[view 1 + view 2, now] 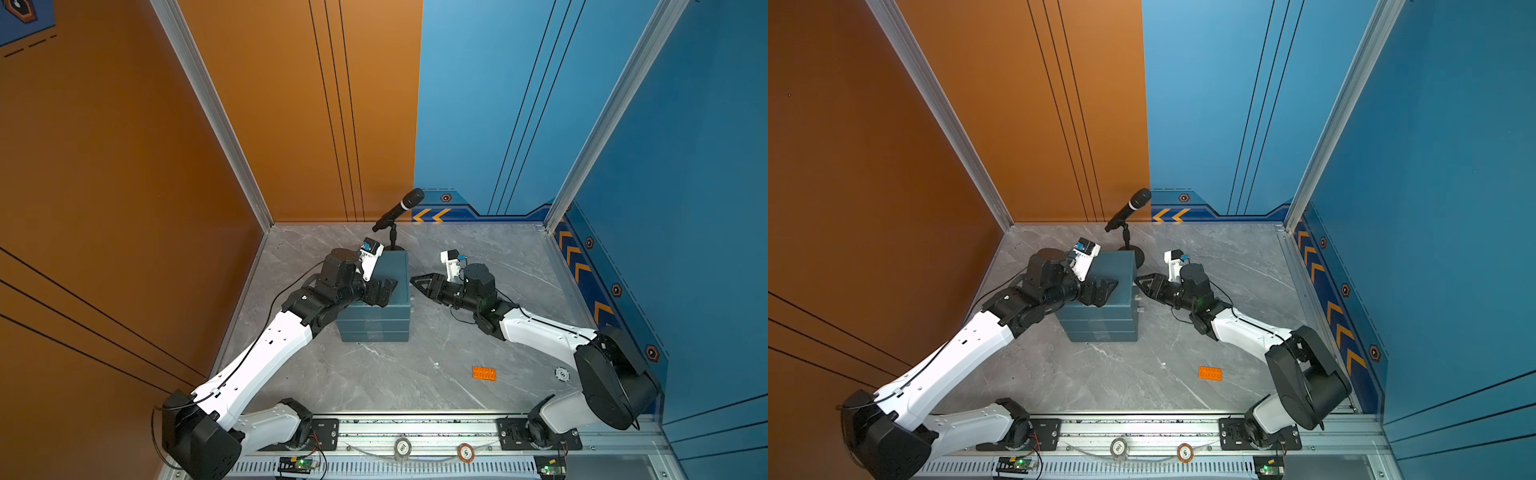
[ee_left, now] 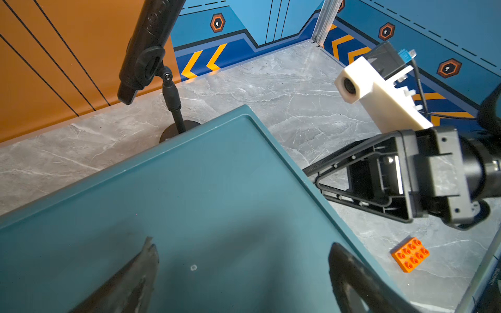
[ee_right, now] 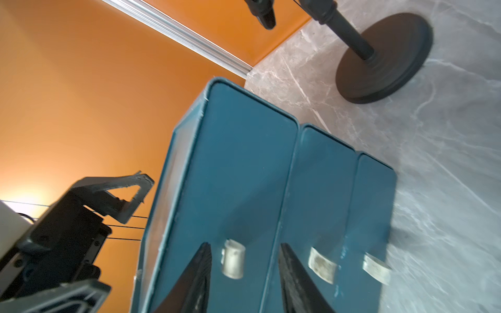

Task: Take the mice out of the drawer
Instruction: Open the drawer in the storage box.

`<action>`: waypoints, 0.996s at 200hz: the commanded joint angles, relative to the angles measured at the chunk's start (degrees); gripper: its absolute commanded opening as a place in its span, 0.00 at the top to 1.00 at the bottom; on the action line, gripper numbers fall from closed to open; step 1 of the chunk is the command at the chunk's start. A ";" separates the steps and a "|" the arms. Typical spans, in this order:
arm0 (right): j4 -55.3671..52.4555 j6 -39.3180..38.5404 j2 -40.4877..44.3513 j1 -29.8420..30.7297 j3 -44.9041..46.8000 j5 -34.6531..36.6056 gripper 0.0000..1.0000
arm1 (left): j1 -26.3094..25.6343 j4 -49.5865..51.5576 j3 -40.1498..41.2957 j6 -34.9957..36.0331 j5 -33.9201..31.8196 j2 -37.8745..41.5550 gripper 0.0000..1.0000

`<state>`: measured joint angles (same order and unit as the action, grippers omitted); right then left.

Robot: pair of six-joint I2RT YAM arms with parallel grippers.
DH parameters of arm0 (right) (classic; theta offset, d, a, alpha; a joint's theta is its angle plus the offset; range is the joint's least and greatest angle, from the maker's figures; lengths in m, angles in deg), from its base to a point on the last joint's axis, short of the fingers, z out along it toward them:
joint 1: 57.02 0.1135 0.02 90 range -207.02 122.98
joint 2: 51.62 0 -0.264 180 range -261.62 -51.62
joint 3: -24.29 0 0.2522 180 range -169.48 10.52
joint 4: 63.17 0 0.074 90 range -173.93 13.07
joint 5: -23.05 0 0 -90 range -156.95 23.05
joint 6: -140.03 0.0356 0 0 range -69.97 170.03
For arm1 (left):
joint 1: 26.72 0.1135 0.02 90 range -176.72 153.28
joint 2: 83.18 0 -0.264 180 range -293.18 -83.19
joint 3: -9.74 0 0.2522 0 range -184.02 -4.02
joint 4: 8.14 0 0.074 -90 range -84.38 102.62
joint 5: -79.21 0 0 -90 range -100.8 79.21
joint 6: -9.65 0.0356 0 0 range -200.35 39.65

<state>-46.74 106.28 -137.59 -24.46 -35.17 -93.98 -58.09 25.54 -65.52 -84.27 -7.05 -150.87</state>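
The mice are hidden; none shows in any view. The teal drawer unit (image 1: pixel 376 322) (image 1: pixel 1100 322) stands mid-table with three drawers pushed in. My left gripper (image 1: pixel 390 294) (image 1: pixel 1108 294) (image 2: pixel 244 248) is open and lies on the unit's flat top (image 2: pixel 189 189), holding nothing. My right gripper (image 1: pixel 417 286) (image 1: pixel 1139 287) (image 3: pixel 244 246) is at the unit's right face. Its jaws stand apart on either side of the top drawer's pale handle (image 3: pixel 233 258), with a gap showing on both sides. The handles of the middle drawer (image 3: pixel 322 265) and the bottom drawer (image 3: pixel 376 268) lie outside the jaws.
A black microphone (image 1: pixel 399 209) (image 1: pixel 1128 208) (image 2: pixel 146 54) on a stand with a round base (image 3: pixel 385 57) stands just behind the unit. An orange studded plate (image 1: pixel 484 372) (image 1: pixel 1210 372) (image 2: pixel 410 254) lies on the grey marble table (image 1: pixel 374 382) at the front right. Walls enclose three sides.
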 commanded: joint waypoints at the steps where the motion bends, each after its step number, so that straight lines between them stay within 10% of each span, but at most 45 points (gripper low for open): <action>1: 5.95 2.34 -1.16 0.23 -0.01 -1.31 0.63 | -0.76 -0.59 0.72 0.93 -2.16 -0.82 0.02; 199: 0.63 2.70 0.57 3.08 0.27 2.06 0.86 | -1.75 -0.05 0.56 0.89 -4.00 -1.73 0.03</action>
<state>-44.92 110.04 -137.86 -22.23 -34.93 -92.16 -59.10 25.57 -65.52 -84.23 -9.63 -152.31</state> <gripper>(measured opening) 0.166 0.976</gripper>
